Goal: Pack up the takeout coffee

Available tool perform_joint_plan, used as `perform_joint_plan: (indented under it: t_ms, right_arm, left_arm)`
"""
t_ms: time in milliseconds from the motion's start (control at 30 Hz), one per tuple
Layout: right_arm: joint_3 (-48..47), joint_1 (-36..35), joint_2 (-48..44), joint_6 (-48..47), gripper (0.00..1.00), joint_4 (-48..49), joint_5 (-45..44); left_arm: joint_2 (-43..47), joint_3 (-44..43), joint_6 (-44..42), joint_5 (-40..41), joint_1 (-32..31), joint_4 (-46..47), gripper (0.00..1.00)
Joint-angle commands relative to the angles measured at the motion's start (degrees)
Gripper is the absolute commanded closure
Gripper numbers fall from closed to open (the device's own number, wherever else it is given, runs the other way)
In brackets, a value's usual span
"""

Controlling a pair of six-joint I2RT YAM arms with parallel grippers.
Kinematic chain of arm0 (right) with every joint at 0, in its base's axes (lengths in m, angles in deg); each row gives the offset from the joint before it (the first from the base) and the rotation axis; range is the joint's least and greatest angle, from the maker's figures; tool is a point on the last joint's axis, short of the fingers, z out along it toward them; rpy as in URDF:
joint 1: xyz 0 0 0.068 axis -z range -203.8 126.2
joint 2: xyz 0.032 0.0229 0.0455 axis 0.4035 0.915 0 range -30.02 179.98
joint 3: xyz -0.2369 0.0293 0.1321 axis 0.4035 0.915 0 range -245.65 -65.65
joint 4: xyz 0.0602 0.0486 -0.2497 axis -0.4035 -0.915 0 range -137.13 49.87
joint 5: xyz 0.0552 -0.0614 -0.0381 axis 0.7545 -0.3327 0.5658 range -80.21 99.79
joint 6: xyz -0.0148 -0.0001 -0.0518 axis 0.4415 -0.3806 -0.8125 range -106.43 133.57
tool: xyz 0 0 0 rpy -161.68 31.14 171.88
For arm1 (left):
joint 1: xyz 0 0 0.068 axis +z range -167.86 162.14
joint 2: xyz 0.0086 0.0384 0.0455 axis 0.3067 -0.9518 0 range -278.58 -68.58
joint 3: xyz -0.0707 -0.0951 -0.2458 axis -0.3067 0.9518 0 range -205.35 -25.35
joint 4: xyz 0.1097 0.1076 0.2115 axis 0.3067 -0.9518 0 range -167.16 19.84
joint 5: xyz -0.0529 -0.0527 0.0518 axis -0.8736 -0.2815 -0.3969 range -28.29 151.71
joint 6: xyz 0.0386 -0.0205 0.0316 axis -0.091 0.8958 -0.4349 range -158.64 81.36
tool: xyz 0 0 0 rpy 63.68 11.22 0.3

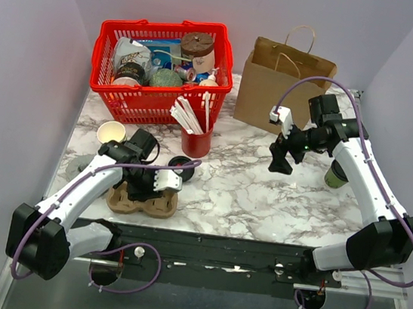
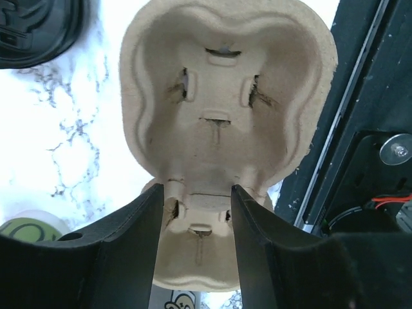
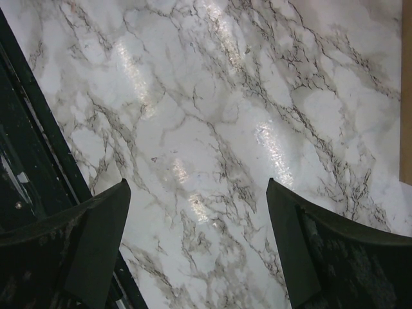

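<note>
One view (overhead) shows the takeout coffee (image 1: pixel 334 177).

Middle of worktop (image 1: pixel 239 193) bare and passable beneath the right tool (image 1: pixel 280 164), jaws spread wide. Rear blocked by basket (image 1: pixel 156 72) and bag (image 1: pixel 284 88); red cup (image 1: pixel 195 142) of sticks (image 1: pixel 189 114), lid (image 1: pixel 182 166) and carrier (image 1: pixel 143 202) crowd the near left. The right arm (image 1: pixel 364 175) screens the coffee (image 1: pixel 335 176) at the right edge.

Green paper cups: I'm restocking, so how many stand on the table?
1: a green cup half hidden behind the right arm; more may be nested.
</note>
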Motion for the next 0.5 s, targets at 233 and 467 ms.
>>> perform_joint_plan:
  t_ms: [233, 467]
  right_arm:
    - [-0.59, -0.42, 1.06, 0.57, 0.05, 0.27, 2.32]
    - [-1.03, -0.51, 1.15, 0.57, 0.05, 0.01, 2.06]
  left_arm:
    - [2.05, 4.28, -4.8, 1.36, -0.04, -2.52, 0.46]
    - [1.96, 3.32, -4.18, 1.89, -0.04, -2.16, 0.55]
